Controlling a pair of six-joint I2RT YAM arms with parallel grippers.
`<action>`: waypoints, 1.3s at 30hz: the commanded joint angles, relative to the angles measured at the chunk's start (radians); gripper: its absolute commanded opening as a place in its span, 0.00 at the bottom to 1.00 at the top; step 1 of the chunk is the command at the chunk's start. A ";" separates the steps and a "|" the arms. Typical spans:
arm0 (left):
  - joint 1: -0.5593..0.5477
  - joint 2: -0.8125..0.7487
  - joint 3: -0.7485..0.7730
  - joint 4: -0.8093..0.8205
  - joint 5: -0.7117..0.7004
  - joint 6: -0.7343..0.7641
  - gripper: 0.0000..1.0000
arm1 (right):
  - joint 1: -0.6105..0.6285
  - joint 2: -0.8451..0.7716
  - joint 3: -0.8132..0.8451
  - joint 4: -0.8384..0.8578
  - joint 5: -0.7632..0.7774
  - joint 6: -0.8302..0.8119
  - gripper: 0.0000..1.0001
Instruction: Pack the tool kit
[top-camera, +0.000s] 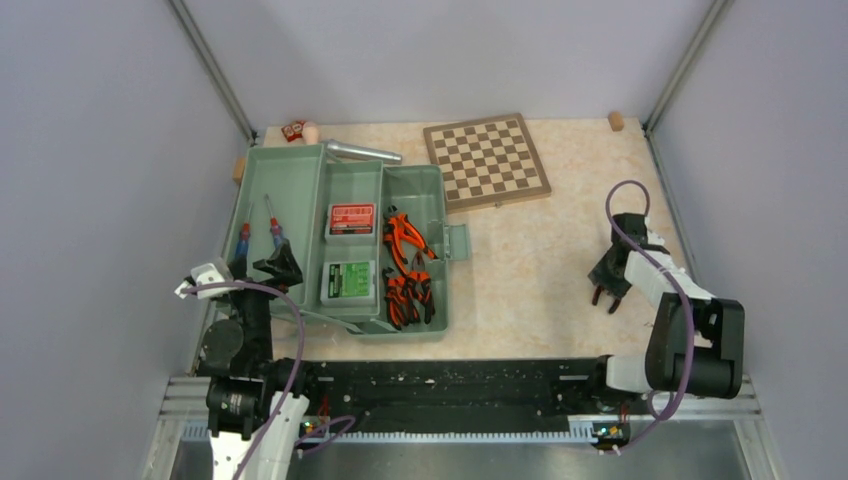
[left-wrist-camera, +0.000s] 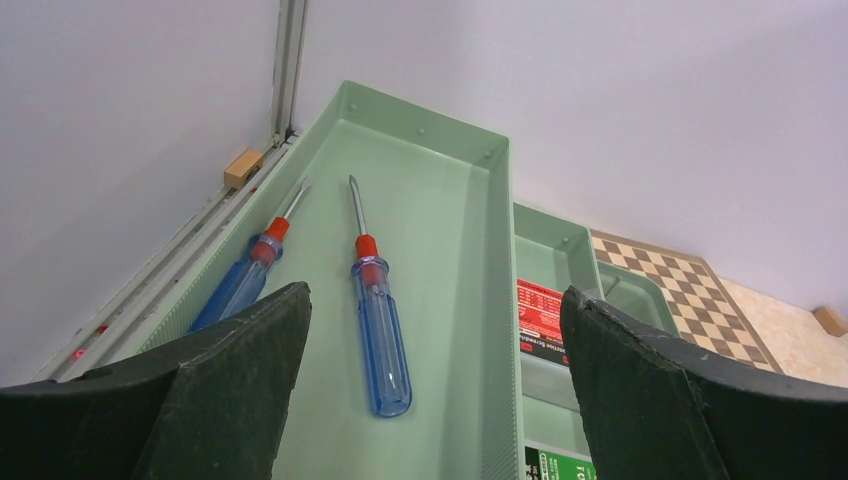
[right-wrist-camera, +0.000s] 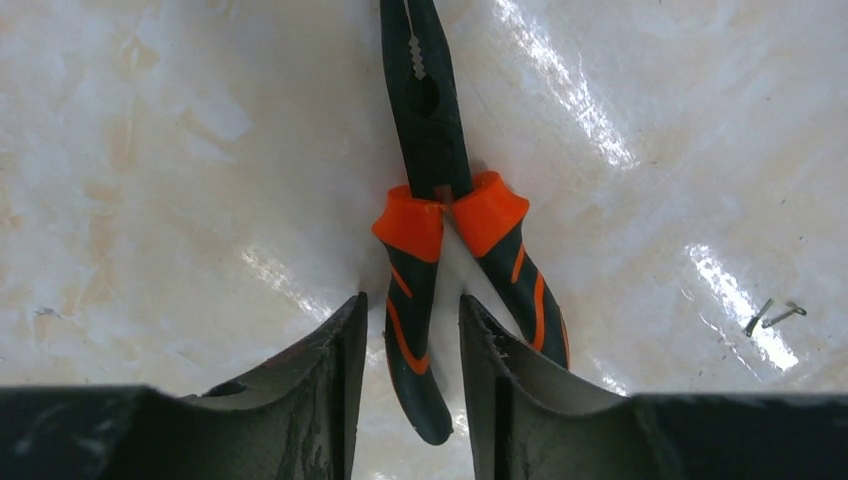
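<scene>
Right claw (right-wrist-camera: 412, 305) straddles one handle of the orange-handled pliers (right-wrist-camera: 440, 225) lying on the bench (right-wrist-camera: 150, 150), their long axis pointing straight away from it. Whether it actually pinches, I cannot tell. The toolbox (top-camera: 300, 185) sits well apart to its left.

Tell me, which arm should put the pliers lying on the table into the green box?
Right. The right gripper straddles one handle of the pliers on the table. The left gripper hangs open over the screwdrivers inside the toolbox, across the table.

Black left arm (top-camera: 243, 335) and right arm (top-camera: 690, 345), white-cased near the wrists — each trails a purple cable (top-camera: 628, 183) (looped)
</scene>
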 joint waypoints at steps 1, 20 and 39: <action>-0.004 -0.011 0.000 0.023 -0.012 0.003 0.99 | -0.014 0.037 -0.010 0.078 -0.044 -0.006 0.34; -0.004 -0.003 0.002 0.023 -0.012 0.003 0.99 | 0.293 -0.197 0.178 0.077 -0.047 -0.086 0.00; -0.004 -0.001 0.002 0.020 -0.019 0.003 0.99 | 1.086 0.083 0.633 0.161 0.134 0.068 0.00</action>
